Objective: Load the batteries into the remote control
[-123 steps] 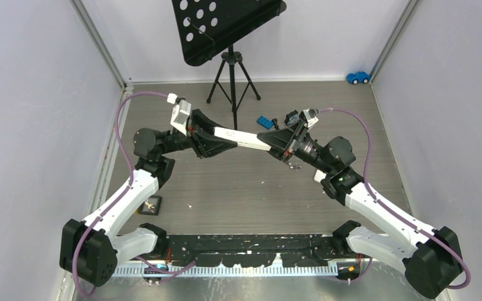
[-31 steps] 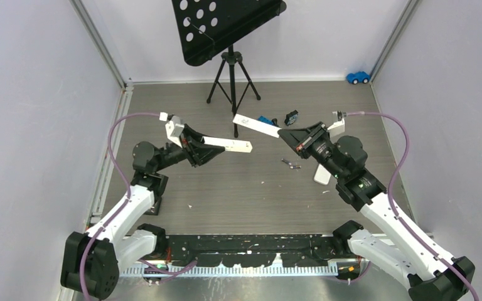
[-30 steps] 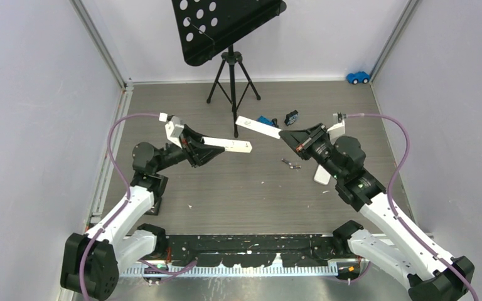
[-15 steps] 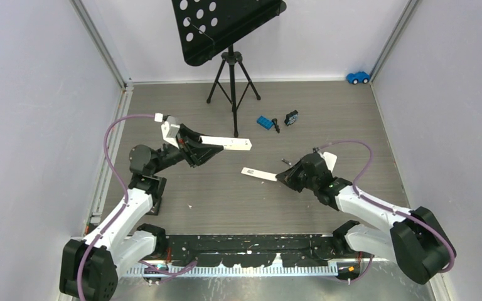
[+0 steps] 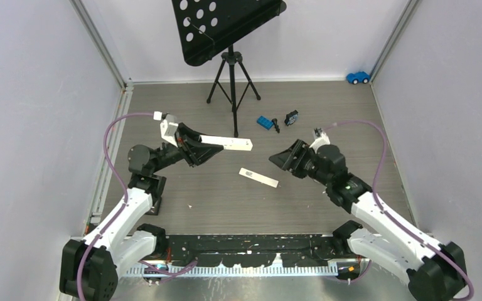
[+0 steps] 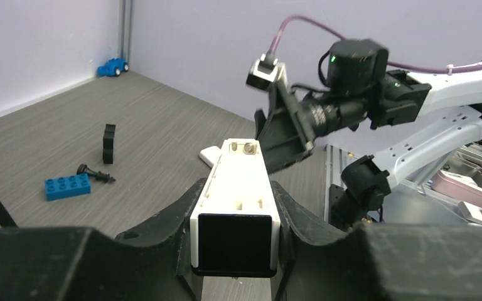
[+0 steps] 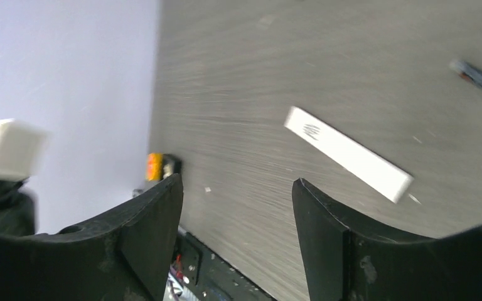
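My left gripper (image 5: 212,145) is shut on the white remote body (image 5: 229,143) and holds it level above the table. In the left wrist view the remote (image 6: 238,188) sits between the fingers, open compartment up, and no battery shows in it. Its flat white cover (image 5: 258,177) lies on the table in the middle. My right gripper (image 5: 281,157) is open and empty, just right of the cover, which shows ahead of it in the right wrist view (image 7: 348,153). A thin dark battery (image 7: 475,73) lies blurred at that view's right edge; in the top view the batteries are hidden behind the right gripper.
A blue toy brick (image 5: 264,122), a small black piece (image 5: 277,124) and a black-and-blue block (image 5: 292,117) lie behind the right gripper. A music stand tripod (image 5: 232,78) stands at the back, a blue toy car (image 5: 358,77) in the far right corner.
My right gripper lowered the white cover to the table, let go of it and drew back to the right, open. My left gripper still holds the remote, barely moved.
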Controlling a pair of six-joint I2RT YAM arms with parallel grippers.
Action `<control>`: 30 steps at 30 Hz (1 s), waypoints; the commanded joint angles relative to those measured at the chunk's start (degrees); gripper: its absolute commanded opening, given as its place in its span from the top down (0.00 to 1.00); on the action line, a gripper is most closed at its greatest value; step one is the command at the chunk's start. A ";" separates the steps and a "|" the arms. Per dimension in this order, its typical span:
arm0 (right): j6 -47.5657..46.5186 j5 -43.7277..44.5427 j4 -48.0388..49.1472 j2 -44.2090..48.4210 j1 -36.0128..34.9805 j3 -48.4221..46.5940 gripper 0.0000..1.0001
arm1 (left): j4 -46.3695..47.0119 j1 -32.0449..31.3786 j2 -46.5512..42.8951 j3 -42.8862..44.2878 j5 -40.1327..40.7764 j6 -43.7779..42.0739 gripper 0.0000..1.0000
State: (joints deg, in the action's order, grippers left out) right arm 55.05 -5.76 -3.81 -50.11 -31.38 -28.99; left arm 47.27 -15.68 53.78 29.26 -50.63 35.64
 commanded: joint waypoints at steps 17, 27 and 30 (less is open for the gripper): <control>-25.94 -44.87 11.43 -4.05 -3.71 -23.66 0.14 | 28.58 -4.95 8.01 8.41 -22.22 21.03 1.00; -39.98 -41.88 -5.45 -9.15 -14.26 -29.99 0.25 | 27.96 -5.50 9.56 8.63 -19.23 25.62 1.00; -42.61 -39.17 -9.79 -9.91 -15.91 -31.50 0.39 | 27.97 -5.50 10.40 9.09 -18.04 28.45 1.00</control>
State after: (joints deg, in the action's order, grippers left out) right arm 18.02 -46.72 -7.35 -59.40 -45.41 -56.73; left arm 72.29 -21.17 63.26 35.59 -71.75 59.88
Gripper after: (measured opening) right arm 0.687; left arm 0.353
